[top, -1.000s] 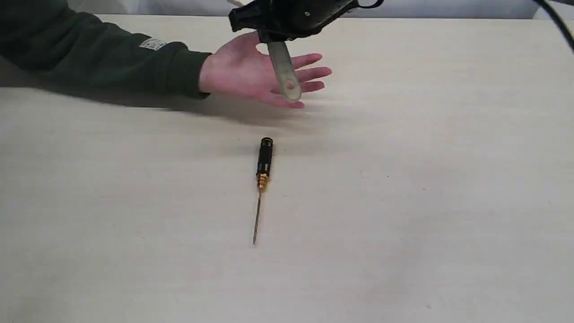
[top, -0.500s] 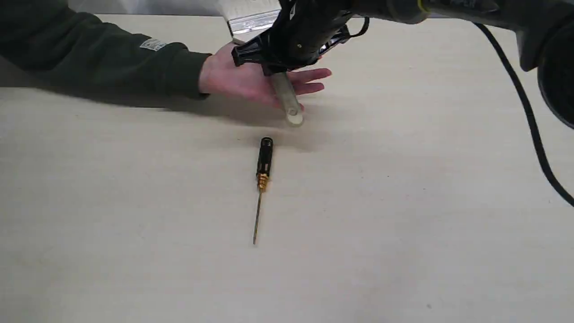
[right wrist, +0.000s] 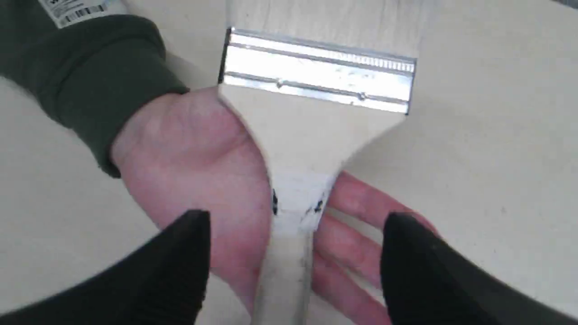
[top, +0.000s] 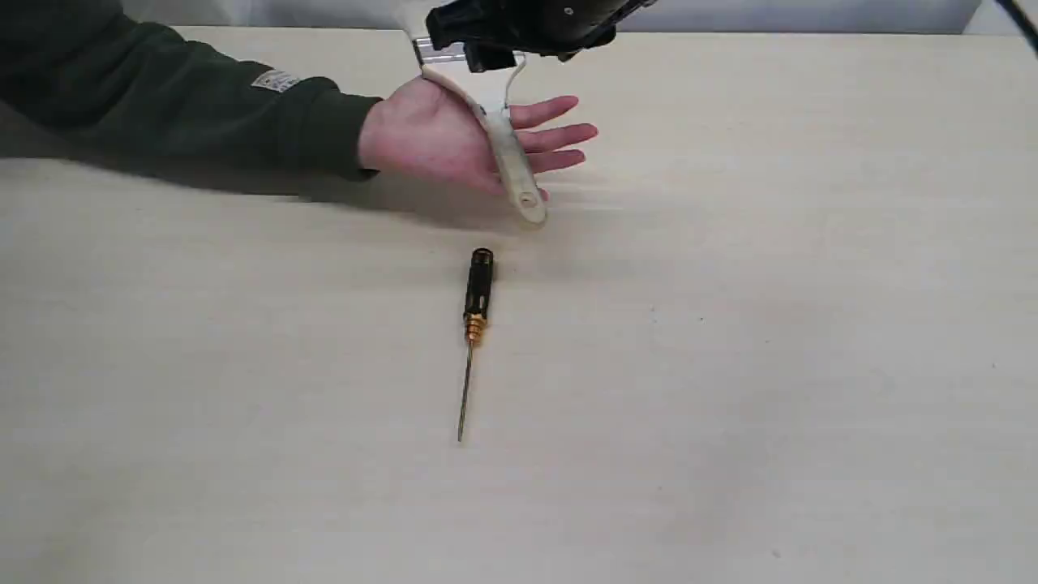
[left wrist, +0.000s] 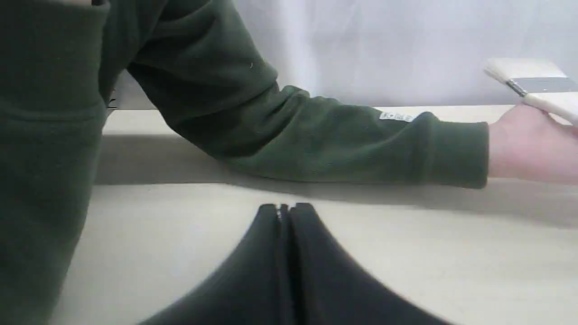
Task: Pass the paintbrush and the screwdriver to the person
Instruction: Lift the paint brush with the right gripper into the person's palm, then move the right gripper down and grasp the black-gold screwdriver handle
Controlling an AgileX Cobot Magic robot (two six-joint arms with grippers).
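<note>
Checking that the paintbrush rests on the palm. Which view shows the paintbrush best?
Right wrist view: the paintbrush fills the frame, lying across the person's hand, the open right gripper apart from it. The exterior view shows its handle over the palm, head partly hidden. The left wrist view catches only its head at the edge.

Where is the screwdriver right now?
In the exterior view the screwdriver lies flat on the table near the middle, nearer the camera than the person's open hand, which holds the paintbrush.

Pale wood-grain tabletop (top: 730,365); plain white wall (left wrist: 384,45) behind.
</note>
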